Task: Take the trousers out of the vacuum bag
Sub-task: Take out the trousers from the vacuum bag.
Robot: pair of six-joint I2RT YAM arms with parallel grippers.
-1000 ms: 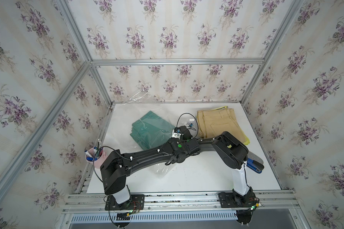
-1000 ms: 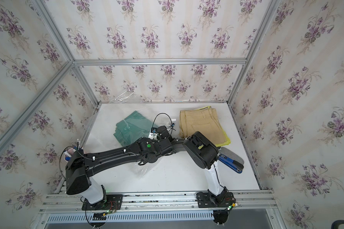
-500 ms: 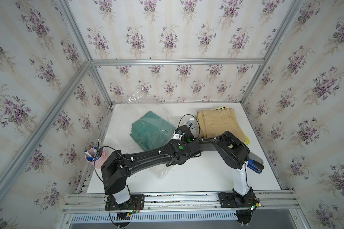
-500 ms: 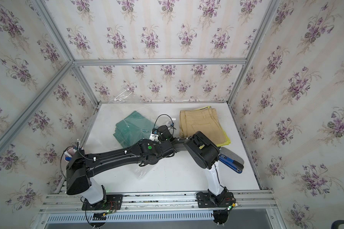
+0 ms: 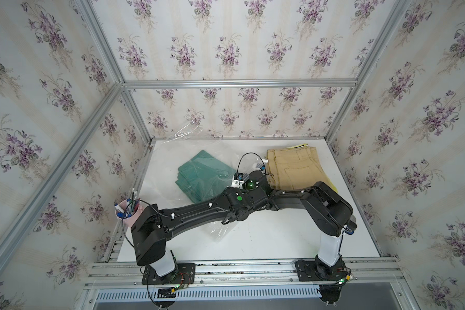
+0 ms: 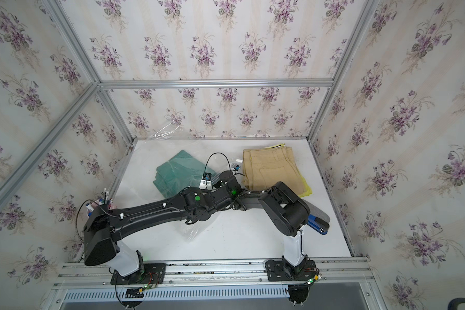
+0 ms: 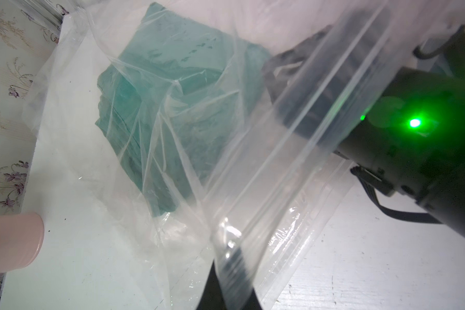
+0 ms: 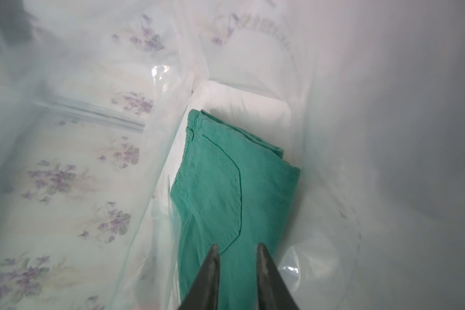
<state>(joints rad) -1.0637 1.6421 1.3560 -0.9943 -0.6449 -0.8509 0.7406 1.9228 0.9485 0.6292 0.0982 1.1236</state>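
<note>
Only the right wrist view looks inside the vacuum bag (image 8: 320,228) — teal trousers (image 8: 226,188), right pincer (image 8: 238,257) parted over them.
Left pincer (image 7: 230,265) clenched on its zip edge; tan trousers (image 5: 295,166) out on the table (image 5: 266,241) — teal pair unmoved this past second.

Bright, even light in both top views, soft shadows on the tabletop (image 5: 266,241), frame lines bowing at the edges; glare sparkles on the bag (image 7: 293,214) and a green lamp (image 7: 414,123) flares in the left wrist view, the right wrist view milky, blurred.
</note>
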